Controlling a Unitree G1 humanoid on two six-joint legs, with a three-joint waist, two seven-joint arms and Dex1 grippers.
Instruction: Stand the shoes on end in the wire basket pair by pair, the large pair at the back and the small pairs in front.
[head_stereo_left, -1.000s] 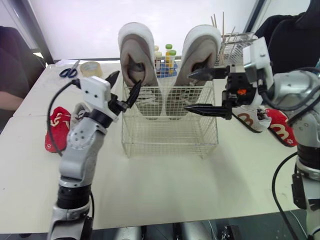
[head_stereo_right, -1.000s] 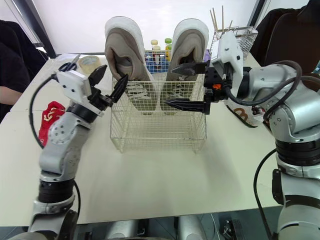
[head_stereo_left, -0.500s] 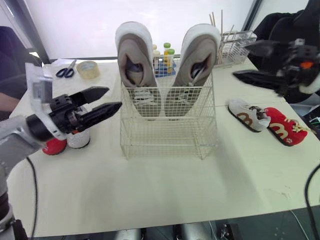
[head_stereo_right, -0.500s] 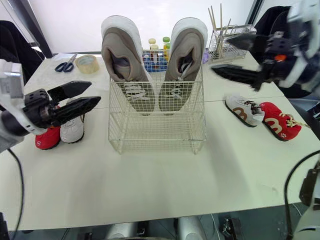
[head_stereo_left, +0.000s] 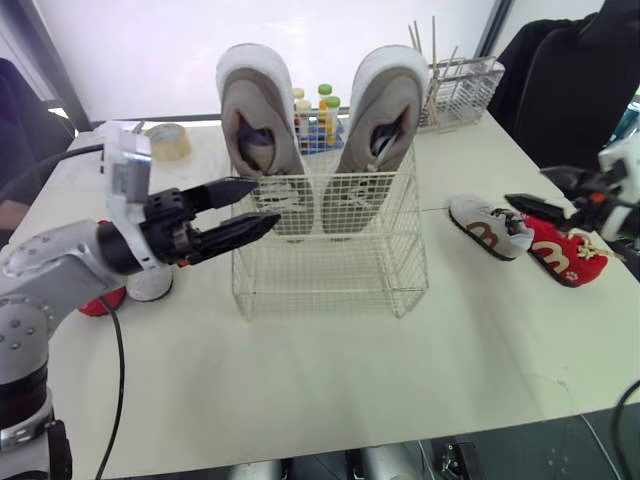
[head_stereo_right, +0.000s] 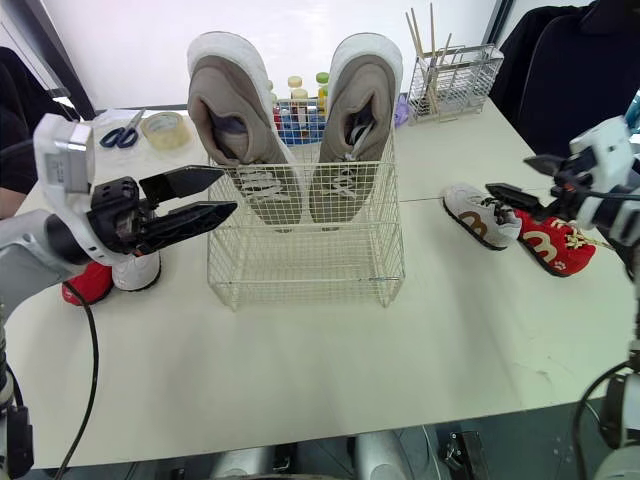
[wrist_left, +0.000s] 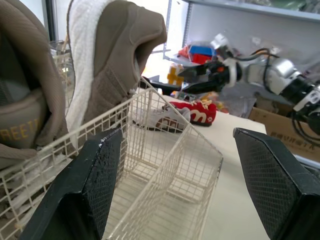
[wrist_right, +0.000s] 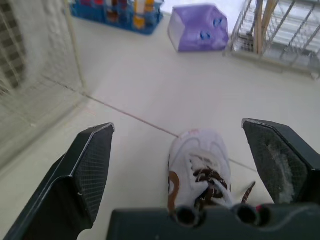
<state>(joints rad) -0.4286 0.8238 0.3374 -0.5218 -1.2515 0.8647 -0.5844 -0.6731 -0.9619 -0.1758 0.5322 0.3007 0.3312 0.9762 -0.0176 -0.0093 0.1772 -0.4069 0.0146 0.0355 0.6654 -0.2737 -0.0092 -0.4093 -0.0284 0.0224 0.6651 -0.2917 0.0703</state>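
Note:
The wire basket (head_stereo_left: 330, 250) stands mid-table with two large grey-brown shoes (head_stereo_left: 250, 110) (head_stereo_left: 385, 105) on end along its back. My left gripper (head_stereo_left: 268, 200) is open, its tips at the basket's front left corner, holding nothing. A small red shoe (head_stereo_left: 98, 302) and a small white shoe (head_stereo_left: 150, 285) sit behind that arm. To the basket's right lie a small white shoe (head_stereo_left: 490, 225) and a small red shoe (head_stereo_left: 570, 255). My right gripper (head_stereo_left: 527, 187) hovers open just above them; in its wrist view the white shoe (wrist_right: 197, 167) lies between the fingers (wrist_right: 85, 165).
Behind the basket are a rack of tubes (head_stereo_left: 315, 120), a tape roll (head_stereo_left: 172, 140), scissors (head_stereo_right: 120, 135) and a wire holder with sticks (head_stereo_left: 455, 85). A purple packet (wrist_right: 197, 27) lies near that holder. A dark-clothed person sits at the far left corner; a black chair stands at the far right.
My left gripper swung right to the basket's front left corner. My right gripper dropped from high on the right to just above the small white and red shoes. Both stayed open.

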